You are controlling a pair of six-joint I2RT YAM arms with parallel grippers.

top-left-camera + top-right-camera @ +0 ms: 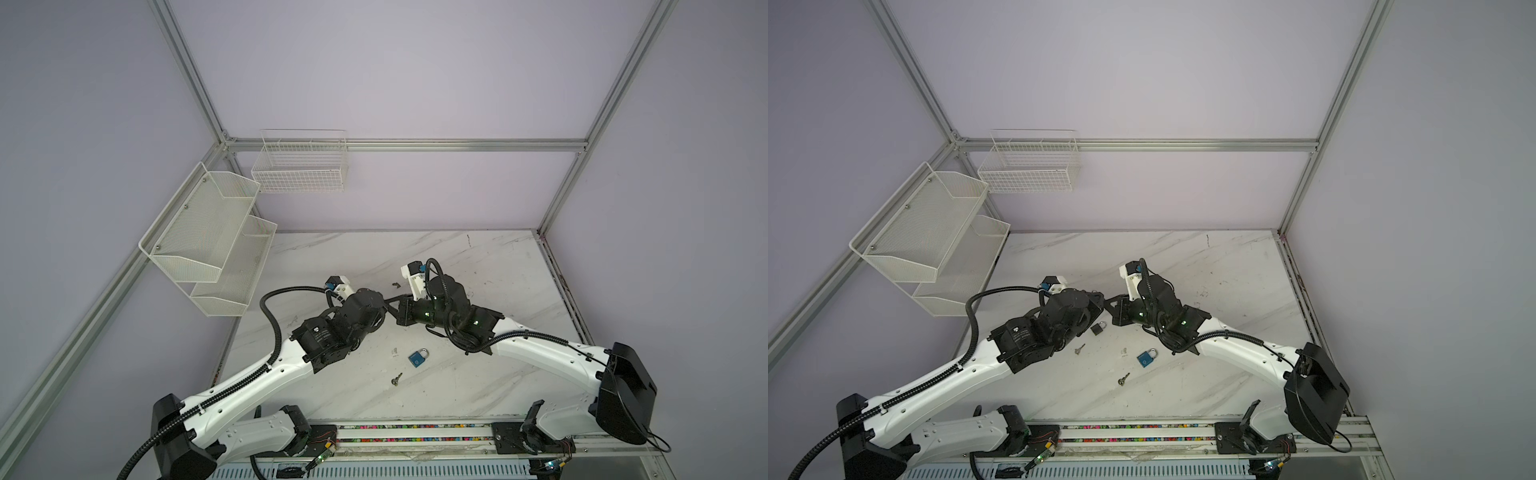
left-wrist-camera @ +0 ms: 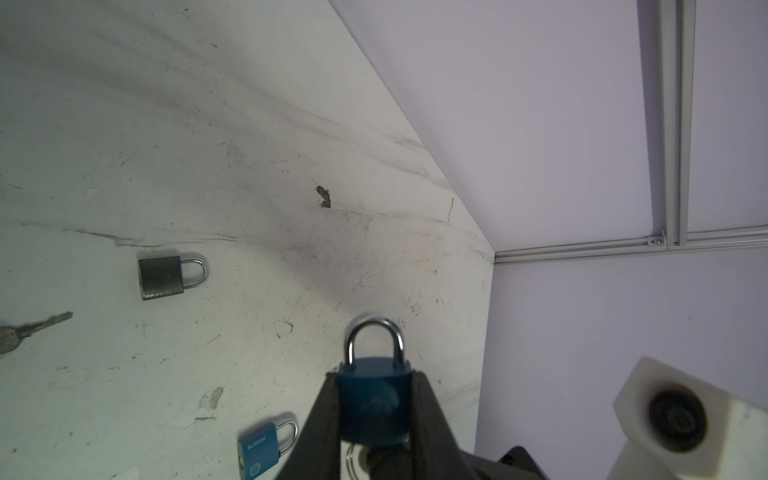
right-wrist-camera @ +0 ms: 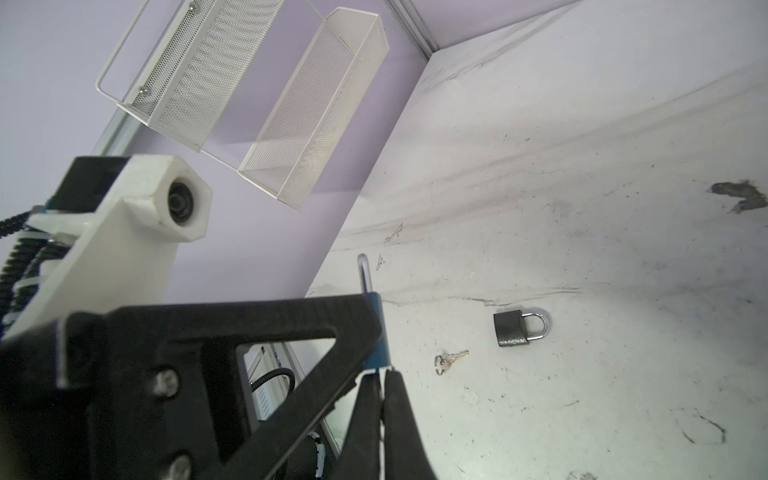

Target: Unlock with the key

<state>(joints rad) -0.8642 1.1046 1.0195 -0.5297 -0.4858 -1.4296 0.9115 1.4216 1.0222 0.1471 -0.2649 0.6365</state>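
My left gripper [image 2: 374, 378] is shut on the body of a blue padlock [image 2: 372, 411], holding it off the table with its silver shackle [image 2: 376, 332] pointing away. My right gripper [image 3: 382, 374] is shut at the padlock's [image 3: 380, 332] underside. The key there is mostly hidden between its fingers, and only its ring [image 2: 351, 459] shows below the lock. In both top views the two grippers meet tip to tip over the middle of the table [image 1: 395, 305] [image 1: 1105, 305].
On the marble table lie a second blue padlock [image 1: 418, 357] [image 2: 266, 444], a grey padlock [image 1: 1098, 328] [image 3: 517, 328] and two loose keys [image 1: 397, 378] [image 3: 449, 359]. A white mesh shelf [image 1: 212, 245] and a wire basket [image 1: 301, 166] hang on the walls at the back left.
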